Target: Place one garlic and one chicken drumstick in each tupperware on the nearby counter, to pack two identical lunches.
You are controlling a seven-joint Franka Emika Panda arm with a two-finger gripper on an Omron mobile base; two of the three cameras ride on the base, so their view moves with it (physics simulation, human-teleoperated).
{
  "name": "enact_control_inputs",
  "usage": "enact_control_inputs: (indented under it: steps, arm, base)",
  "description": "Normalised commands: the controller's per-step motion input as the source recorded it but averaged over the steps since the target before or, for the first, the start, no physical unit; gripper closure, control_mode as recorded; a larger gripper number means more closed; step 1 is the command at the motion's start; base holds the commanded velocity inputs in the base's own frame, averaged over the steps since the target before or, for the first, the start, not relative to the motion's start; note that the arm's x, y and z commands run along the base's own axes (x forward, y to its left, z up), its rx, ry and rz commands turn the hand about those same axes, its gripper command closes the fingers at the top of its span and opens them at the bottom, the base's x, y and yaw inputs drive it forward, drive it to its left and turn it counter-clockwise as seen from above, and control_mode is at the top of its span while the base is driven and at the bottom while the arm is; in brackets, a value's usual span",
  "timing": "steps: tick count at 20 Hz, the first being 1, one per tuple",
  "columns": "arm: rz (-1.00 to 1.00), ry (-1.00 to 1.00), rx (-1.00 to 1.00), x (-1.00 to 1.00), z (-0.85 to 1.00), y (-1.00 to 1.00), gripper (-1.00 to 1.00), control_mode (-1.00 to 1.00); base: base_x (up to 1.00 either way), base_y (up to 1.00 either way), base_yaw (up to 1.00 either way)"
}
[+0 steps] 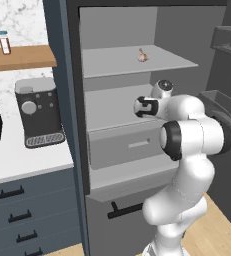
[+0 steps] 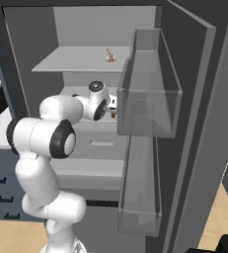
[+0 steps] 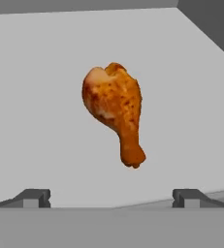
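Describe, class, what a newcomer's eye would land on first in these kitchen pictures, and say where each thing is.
The golden-brown chicken drumstick grabs the eye first, lying on a pale grey fridge shelf straight ahead of the open gripper in the hand view. Next comes the white robot arm reaching into the open fridge. A single garlic sits on the shelf above, and a dark coffee machine stands on the white counter to the left.

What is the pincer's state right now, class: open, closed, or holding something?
Pincer: open, holding nothing; the chicken drumstick lies on the fridge shelf ahead of its fingertips.
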Motion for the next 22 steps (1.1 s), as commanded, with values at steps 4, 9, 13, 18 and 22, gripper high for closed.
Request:
enact_control_inputs:
  steps: [4,9,13,18,22]
  arm:
    - [0.01,0.00,0.00,0.59,-0.22,-0.13,-1.00,-1.00]
    - [0.02,0.00,0.00,0.51,-0.25,-0.04,-1.00,-1.00]
    - [0.03,0.02,0.00,0.43,-0.29,0.00,-1.00,-1.00]
    - [0.04,0.04,0.00,0.42,-0.27,0.00,-1.00,-1.00]
    - [0.03,0.05,0.00,0.45,-0.31,0.00,-1.00,-1.00]
  base:
    - [0.00,0.00,0.00]
    - [0.00,0.00,0.00]
    - [0.00,0.00,0.00]
    - [0.00,0.00,0.00]
    - [0.00,0.00,0.00]
